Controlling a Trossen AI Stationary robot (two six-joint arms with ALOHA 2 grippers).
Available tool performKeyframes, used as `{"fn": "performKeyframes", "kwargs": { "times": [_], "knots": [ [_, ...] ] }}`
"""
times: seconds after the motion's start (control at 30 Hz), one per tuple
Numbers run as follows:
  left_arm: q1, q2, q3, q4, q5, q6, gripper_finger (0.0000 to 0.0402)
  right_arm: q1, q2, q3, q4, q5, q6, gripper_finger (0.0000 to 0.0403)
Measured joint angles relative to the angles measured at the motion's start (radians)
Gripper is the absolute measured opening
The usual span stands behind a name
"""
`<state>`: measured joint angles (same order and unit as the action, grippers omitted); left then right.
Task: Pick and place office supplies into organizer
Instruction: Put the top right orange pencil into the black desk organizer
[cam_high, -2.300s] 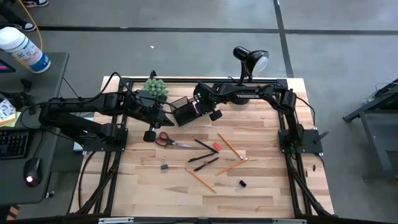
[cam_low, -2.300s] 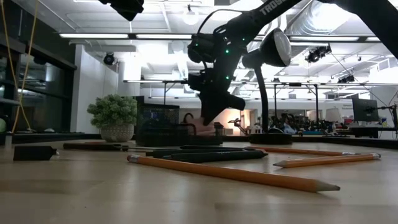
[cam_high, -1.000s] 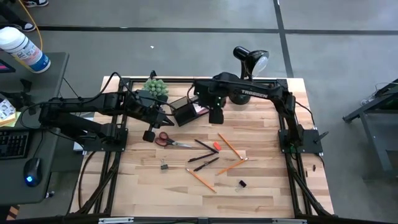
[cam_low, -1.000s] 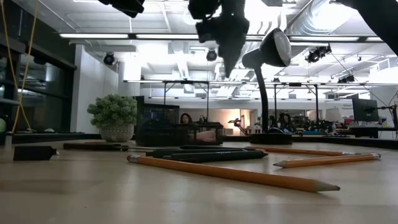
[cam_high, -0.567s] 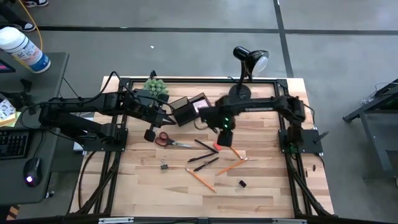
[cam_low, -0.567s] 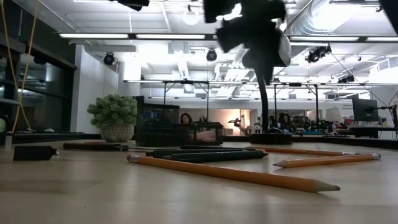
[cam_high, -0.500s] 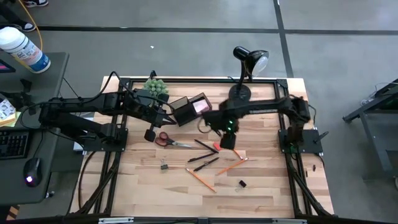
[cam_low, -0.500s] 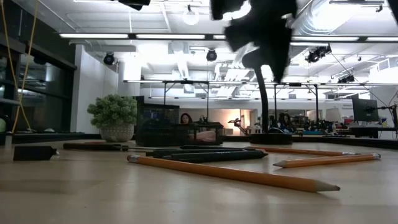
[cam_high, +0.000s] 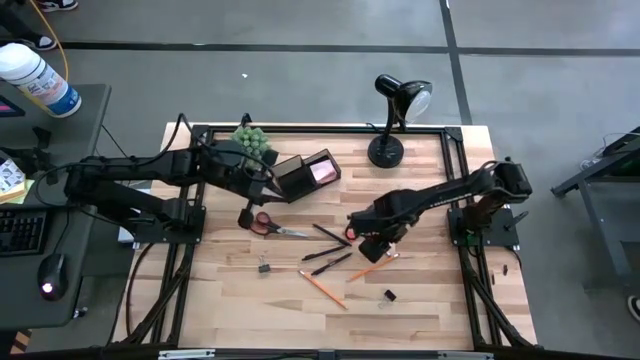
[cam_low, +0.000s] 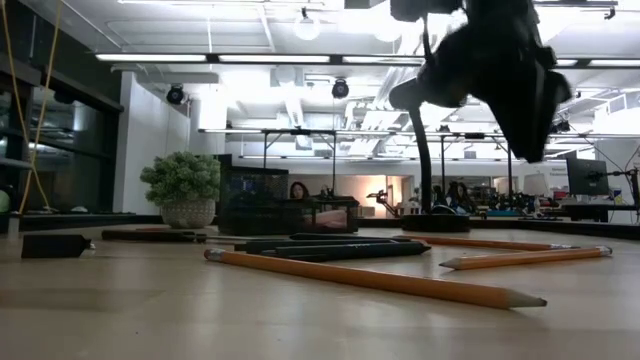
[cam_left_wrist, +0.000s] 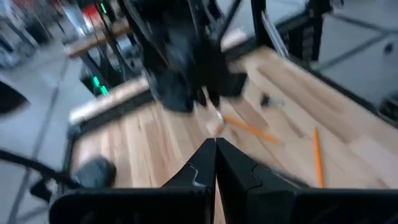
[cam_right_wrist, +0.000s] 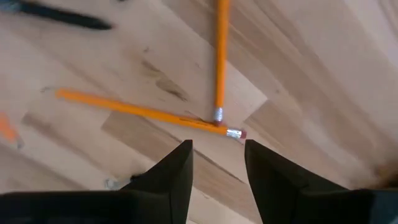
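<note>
Wooden planks made up your counter (cam_high: 420, 300) seen from above, with a black desk lamp (cam_high: 392, 110) and a small green plant (cam_high: 251, 140) along its far edge. Your organizer (cam_high: 305, 175) sat near the plant, a pink sticky-note pad (cam_high: 323, 170) showing in it. Red-handled scissors (cam_high: 270, 225), black pens (cam_high: 330, 250) and orange pencils (cam_high: 345, 275) lay scattered mid-counter. Your left hand (cam_high: 243, 217) hung just beside the scissors; your right hand (cam_high: 372, 246) hovered over the pencils.

At counter height, a long pencil (cam_low: 375, 280) lay in front, the organizer (cam_low: 285, 213) stood far back beside the plant (cam_low: 184, 187), and your right hand (cam_low: 505, 70) hung blurred well above the wood.

Your left wrist camera showed its fingers (cam_left_wrist: 202, 171) pressed together, holding nothing.

Your right wrist camera showed its fingers (cam_right_wrist: 168, 177) spread apart, empty, above two pencils (cam_right_wrist: 186, 118) meeting at their eraser ends.
</note>
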<state>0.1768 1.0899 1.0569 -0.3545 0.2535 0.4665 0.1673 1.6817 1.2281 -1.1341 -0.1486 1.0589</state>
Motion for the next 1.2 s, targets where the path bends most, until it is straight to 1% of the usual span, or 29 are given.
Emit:
{"fn": "performKeyframes", "kwargs": {
  "times": [0.1,0.17,0.27,0.4,0.6,0.73,0.9,1.2],
  "knots": [
    [0.000,0.010,-0.001,0.061,0.003,-0.017,0.0001,0.010,0.000,-0.039,0.028,-0.001,0.090,0.0138],
    [0.000,0.015,0.000,0.099,-0.020,-0.026,0.0001,0.016,0.000,-0.058,0.046,-0.009,0.116,0.0138],
    [0.000,0.015,-0.001,0.142,-0.064,-0.033,0.0001,0.028,0.000,-0.076,0.072,-0.023,0.091,0.0138],
    [0.000,0.015,-0.001,0.157,-0.072,-0.076,0.0001,0.053,0.000,-0.116,0.106,-0.015,0.056,0.0138],
    [0.000,0.019,-0.001,0.220,-0.088,-0.193,0.0001,0.059,0.000,-0.204,0.156,0.027,0.041,0.0138],
    [-0.002,0.029,-0.002,0.271,-0.085,-0.270,0.0001,0.063,0.000,-0.231,0.208,0.071,0.037,0.0138],
    [-0.002,0.028,-0.001,0.314,-0.089,-0.289,0.0001,0.063,0.000,-0.251,0.299,0.073,0.026,0.0138],
    [-0.002,0.027,-0.001,0.325,-0.089,-0.291,0.0001,0.082,0.000,-0.250,0.332,0.073,0.041,0.0138]
  ]
}}
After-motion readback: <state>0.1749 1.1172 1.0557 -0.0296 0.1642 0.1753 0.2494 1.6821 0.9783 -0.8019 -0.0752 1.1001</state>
